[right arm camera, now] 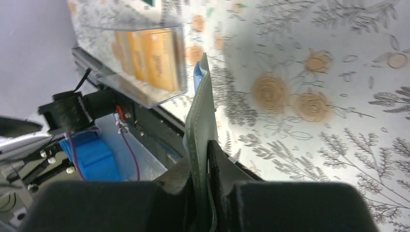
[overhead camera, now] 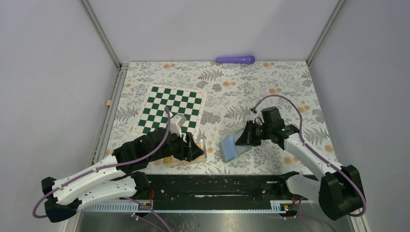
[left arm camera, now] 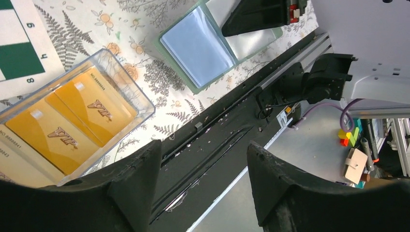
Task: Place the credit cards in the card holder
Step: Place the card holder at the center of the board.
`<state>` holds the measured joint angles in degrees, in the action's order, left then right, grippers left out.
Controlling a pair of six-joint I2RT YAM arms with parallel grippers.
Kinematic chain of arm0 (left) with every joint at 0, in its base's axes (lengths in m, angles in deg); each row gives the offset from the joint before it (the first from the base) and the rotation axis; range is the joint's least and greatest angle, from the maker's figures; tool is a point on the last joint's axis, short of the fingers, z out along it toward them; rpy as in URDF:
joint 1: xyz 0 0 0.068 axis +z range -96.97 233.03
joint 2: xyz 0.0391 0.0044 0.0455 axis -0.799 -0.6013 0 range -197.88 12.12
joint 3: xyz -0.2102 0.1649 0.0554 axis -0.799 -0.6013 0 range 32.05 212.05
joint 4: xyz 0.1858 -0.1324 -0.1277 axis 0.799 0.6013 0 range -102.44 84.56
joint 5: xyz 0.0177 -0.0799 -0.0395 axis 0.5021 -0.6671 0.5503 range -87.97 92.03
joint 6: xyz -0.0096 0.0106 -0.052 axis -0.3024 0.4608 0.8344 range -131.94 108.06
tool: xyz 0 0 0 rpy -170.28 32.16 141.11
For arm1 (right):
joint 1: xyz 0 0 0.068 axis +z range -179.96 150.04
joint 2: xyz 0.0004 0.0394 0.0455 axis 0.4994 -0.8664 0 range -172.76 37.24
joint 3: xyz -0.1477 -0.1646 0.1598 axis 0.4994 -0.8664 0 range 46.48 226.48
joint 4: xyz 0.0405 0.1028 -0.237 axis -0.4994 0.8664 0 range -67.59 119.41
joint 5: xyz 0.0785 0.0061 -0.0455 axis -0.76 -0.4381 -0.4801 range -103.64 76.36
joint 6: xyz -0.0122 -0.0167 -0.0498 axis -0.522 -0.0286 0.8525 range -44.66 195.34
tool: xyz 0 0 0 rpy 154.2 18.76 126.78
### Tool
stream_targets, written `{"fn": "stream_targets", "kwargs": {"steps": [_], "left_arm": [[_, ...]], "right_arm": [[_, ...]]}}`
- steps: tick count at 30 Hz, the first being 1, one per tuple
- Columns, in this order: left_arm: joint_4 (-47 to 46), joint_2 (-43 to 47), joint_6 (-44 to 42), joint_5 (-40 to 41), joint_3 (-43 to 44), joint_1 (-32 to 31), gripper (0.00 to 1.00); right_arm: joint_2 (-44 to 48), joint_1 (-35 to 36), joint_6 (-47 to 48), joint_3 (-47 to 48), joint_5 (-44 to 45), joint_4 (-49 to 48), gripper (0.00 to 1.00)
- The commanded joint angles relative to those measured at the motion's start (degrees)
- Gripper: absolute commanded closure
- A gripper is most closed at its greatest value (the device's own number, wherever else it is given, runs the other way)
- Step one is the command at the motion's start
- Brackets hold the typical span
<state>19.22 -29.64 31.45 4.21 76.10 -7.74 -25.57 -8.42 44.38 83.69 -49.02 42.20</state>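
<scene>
Since the credit cards (left arm camera: 72, 121) lie flat and overlapping inside the clear box (left arm camera: 140, 104) at the left of the left-wrist view, the step in hand looks to be lifting one out. That probably calls for the left gripper (left arm camera: 203, 150) to centre over the box, come down inside its walls and catch a single card by an exposed edge; taking two at once or shoving the box are the likely slips. Its jaws stand wide apart with nothing between them, and in the wrist view they point past the box's lower right corner toward the black rail (left arm camera: 227, 121), so the aim seems off to one side. From above, the left arm stretches low from the lower left toward the frame's centre, wrist over the box. The right arm reaches in from the lower right, and the right gripper (right arm camera: 205, 154) is clamped narrowly on one sage-green flap of the card holder (left arm camera: 198, 46), held open just right of the box, its light blue inside showing
</scene>
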Motion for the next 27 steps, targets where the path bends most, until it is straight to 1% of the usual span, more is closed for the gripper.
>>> {"fn": "stream_targets", "kwargs": {"steps": [1, 6, 11, 17, 19, 21, 25, 27], "left_arm": [[-1.51, 0.50, 1.31, 0.06, -1.33, 0.22, 0.36], [-3.03, 0.95, 2.36, -0.75, -2.84, 0.15, 0.35], [-3.53, 1.57, 2.57, -0.68, -3.55, 0.22, 0.35], [-3.53, 1.57, 2.57, -0.42, -4.35, 0.19, 0.35], [-3.53, 1.64, 2.49, -0.29, -4.56, 0.21, 0.35], [-3.49, 1.75, 2.40, -0.24, -4.76, 0.16, 0.35], [-2.66, 1.75, 2.31, 0.22, -4.77, 0.22, 0.35], [-1.80, 1.57, 2.60, 0.80, -4.63, 0.22, 0.35]], "right_arm": [[-3.04, -1.11, -2.89, -4.07, 3.72, -8.36, 1.00], [-4.63, -2.44, -4.73, -8.52, 7.09, -11.41, 1.00], [-2.53, -2.98, -4.67, -10.74, 12.17, -10.00, 0.99], [-1.85, -2.99, -4.73, -10.93, 16.47, -4.60, 0.77], [-1.59, -2.95, -4.81, -11.04, 17.31, -3.43, 0.58], [-0.97, -3.05, -4.72, -10.89, 18.02, -2.24, 0.42], [1.40, -2.99, -3.95, -9.44, 20.87, 1.94, 0.20], [3.30, -3.00, -2.83, -8.07, 23.05, 4.94, 0.13]]}}
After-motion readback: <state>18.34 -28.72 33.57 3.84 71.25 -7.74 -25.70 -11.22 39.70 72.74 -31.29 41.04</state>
